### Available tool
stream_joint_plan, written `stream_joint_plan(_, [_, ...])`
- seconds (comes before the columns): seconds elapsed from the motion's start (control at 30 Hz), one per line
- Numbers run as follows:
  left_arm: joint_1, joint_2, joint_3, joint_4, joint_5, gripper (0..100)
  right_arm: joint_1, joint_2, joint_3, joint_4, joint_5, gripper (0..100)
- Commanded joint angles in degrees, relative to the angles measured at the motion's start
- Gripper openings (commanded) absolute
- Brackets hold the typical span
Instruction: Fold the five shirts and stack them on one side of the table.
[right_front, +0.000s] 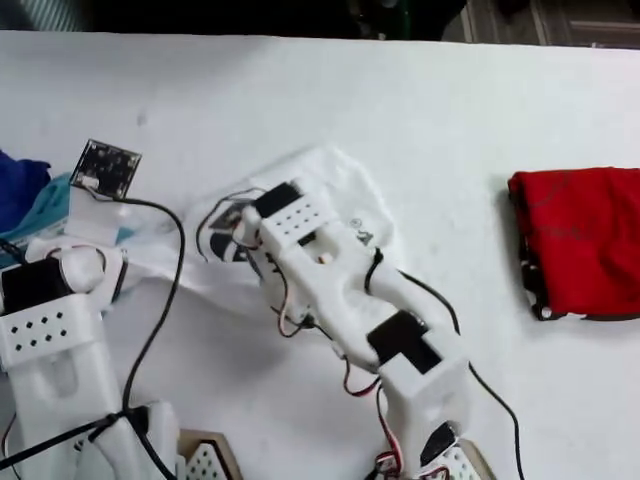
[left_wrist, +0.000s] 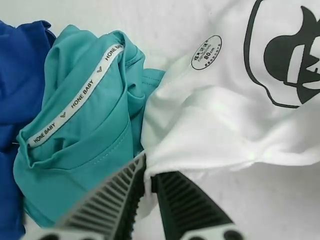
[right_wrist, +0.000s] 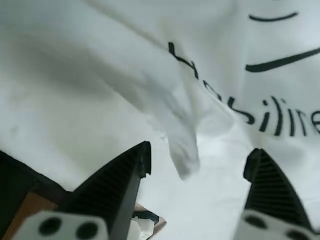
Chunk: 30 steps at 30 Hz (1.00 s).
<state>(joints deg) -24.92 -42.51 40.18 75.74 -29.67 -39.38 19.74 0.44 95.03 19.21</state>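
The white shirt (right_front: 330, 178) lies rumpled in the middle of the high view, apparently at the spreading step before folding: the left gripper (left_wrist: 148, 184) is clamped on its edge, while the right gripper (right_wrist: 200, 155) gapes just above it and should next pinch cloth.

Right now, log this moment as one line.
left tool shut on white shirt | right tool open over it | red shirt folded on table
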Motion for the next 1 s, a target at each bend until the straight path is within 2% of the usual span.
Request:
stream_joint_plan(0.0, [-0.13, -1.19, -2.2, -0.26, 0.0, 2, 0.31, -0.31, -0.7, -1.27, -0.26, 23.7])
stream_joint_plan(0.2, [-0.13, -1.19, -2.2, -0.26, 0.0, 2, 0.57, -0.4, -0.79, -1.89, -0.26, 6.5])
stream_joint_plan(0.4, [-0.22, -1.19, -2.2, -0.26, 0.0, 2, 0.75, -0.48, -0.79, -1.8, -0.09, 3.4])
stream_joint_plan(0.6, [-0.31, -1.19, -2.55, 0.09, -0.09, 2, 1.45, -7.87, -3.52, 1.27, 5.8, 1.9])
stream_joint_plan(0.83, [0.66, -1.19, -6.24, 0.44, -0.09, 2, 8.57, -22.29, -5.27, 3.65, 13.01, 1.8])
stream_joint_plan(0.97, [4.35, -1.19, -10.55, 5.36, -5.45, 2, 13.14, -29.76, -2.73, 3.74, 15.56, 1.8])
